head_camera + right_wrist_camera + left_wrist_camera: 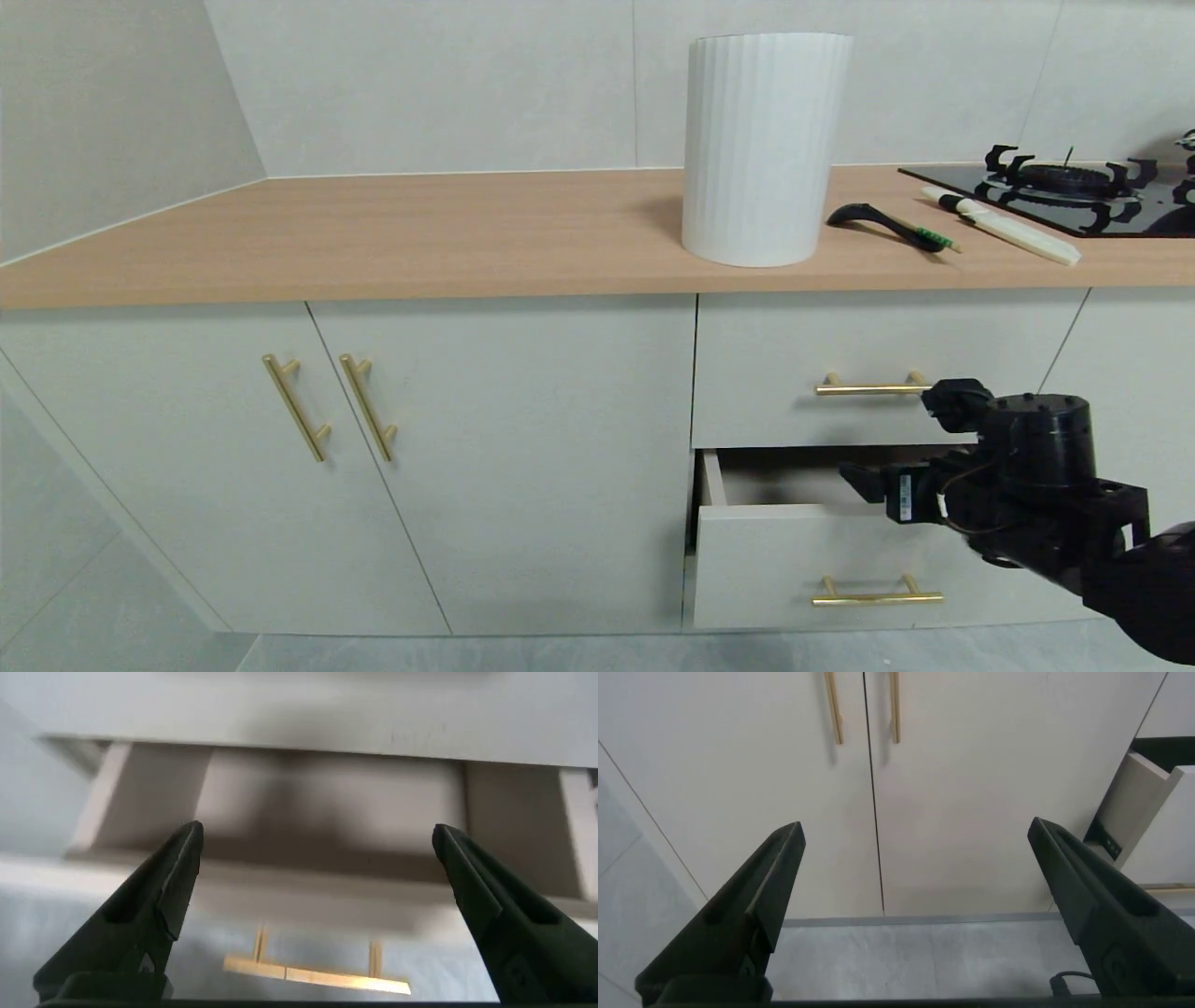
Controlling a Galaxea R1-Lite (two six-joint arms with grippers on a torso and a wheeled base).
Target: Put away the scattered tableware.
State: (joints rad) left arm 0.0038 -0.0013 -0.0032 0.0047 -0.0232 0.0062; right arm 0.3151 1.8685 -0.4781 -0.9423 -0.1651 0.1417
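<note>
A black spoon (885, 223) with a green-tipped handle lies on the wooden counter (420, 233), to the right of a tall white ribbed container (761, 149). Beside it, a long white utensil (1006, 228) rests alongside the stove's left edge. Below them the lower drawer (794, 555) stands pulled out, its inside (327, 803) bare. My right gripper (893, 439) (318, 833) hangs open just above the drawer's front edge, holding nothing. My left gripper (915, 833) is open and empty, low in front of the double cabinet doors (878, 793).
A black gas stove (1064, 187) sits at the counter's far right. The upper drawer (868, 369) is closed, with a gold handle (868, 385). Two gold handles (331, 406) mark the double doors. Grey floor tiles (906, 961) lie below.
</note>
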